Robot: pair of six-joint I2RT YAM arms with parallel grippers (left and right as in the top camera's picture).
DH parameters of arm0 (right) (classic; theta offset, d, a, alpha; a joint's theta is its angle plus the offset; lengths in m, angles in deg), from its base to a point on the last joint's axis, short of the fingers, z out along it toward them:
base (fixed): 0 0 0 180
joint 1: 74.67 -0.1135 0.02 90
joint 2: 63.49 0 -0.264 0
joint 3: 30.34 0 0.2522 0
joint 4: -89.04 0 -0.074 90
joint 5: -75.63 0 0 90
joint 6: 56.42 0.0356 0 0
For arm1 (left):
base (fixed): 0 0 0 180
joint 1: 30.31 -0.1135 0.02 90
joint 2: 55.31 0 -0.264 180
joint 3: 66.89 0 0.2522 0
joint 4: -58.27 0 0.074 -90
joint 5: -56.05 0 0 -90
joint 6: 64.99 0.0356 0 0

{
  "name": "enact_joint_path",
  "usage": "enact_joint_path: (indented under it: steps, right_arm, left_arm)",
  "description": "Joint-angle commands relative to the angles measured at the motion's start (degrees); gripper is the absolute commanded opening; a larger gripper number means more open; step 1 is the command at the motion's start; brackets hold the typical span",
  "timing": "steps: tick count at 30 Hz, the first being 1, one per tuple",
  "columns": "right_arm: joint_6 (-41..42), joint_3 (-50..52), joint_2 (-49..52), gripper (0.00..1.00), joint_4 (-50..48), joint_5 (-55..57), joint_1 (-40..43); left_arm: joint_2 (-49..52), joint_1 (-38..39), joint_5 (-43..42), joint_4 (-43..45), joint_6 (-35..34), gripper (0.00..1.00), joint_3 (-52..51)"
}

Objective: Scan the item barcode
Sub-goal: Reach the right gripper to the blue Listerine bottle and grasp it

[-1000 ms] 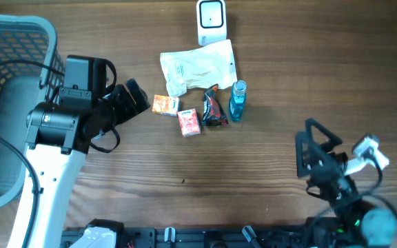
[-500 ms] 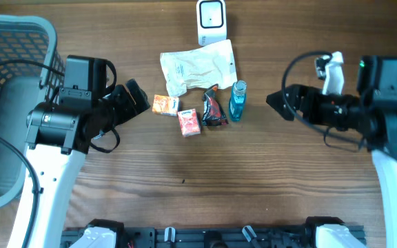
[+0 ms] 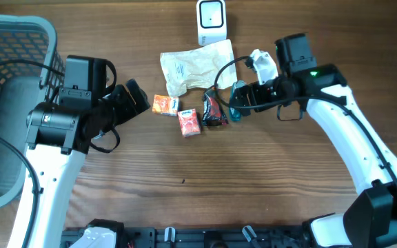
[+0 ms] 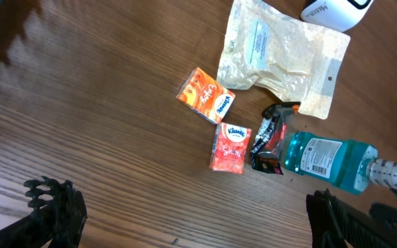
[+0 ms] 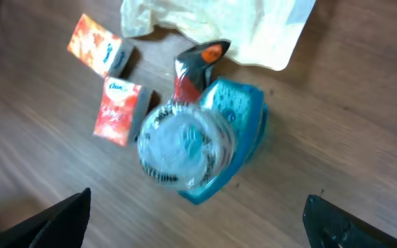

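Right arm has swung in from the right. The right gripper (image 3: 236,105) is now directly over the blue liquid bottle (image 4: 322,160), jaws wide open, nothing gripped; contact can't be told. The left gripper (image 3: 135,98) hasn't moved and is open, with the orange tissue pack (image 4: 206,96) just ahead of it.

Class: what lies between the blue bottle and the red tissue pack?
A dark wrapper lies between the bottle and the tissue pack. It shows most clearly in the left wrist view.
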State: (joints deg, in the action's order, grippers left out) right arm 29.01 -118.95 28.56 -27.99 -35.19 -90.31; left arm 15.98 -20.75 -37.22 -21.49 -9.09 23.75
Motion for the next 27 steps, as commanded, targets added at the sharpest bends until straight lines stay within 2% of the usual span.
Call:
enact_joint_path:
  steps: [1,2,6,15,17,19,20,22,24,27]
  right_arm:
    - [3.72,-1.22,-0.61,1.00,-2.93,4.17,-3.08]
    - [4.57,-1.22,-0.61,1.00,-3.72,4.68,-3.69]
    - [17.68,-1.20,0.76,1.00,-7.17,16.61,-6.16]
    - [18.29,-1.20,10.40,1.00,-8.04,11.41,-6.16]
    - [19.26,-1.20,10.62,0.87,-8.31,12.37,-6.16]
    - [21.51,-1.20,10.60,0.62,-8.28,15.82,-6.16]
    - [21.51,-1.20,10.60,0.57,-8.26,16.20,-6.16]
    - [21.55,-1.22,10.60,0.54,-8.39,16.17,-6.16]
    - [21.53,-1.25,10.36,0.38,-8.55,16.20,-6.14]
    - [21.53,-1.36,8.87,0.35,-8.48,16.17,-6.10]
  left_arm:
    - [-0.26,-0.42,0.13,0.11,0.90,1.00,0.48]
    - [-0.26,-0.42,0.13,0.11,0.92,1.00,0.48]
    - [-0.26,-0.42,0.13,0.13,0.90,1.00,0.48]
    - [-0.26,-0.42,0.13,0.13,0.92,1.00,0.48]
    - [-0.26,-0.42,0.13,0.11,0.90,1.00,0.48]
    - [-0.26,-0.42,0.13,0.11,0.90,1.00,0.48]
    - [-0.26,-0.42,0.13,0.11,0.92,1.00,0.48]
    - [-0.26,-0.42,0.13,0.13,0.90,1.00,0.48]
    - [-0.26,-0.42,0.13,0.13,0.92,1.00,0.48]
    - [-0.26,-0.42,0.13,0.13,0.92,1.00,0.48]
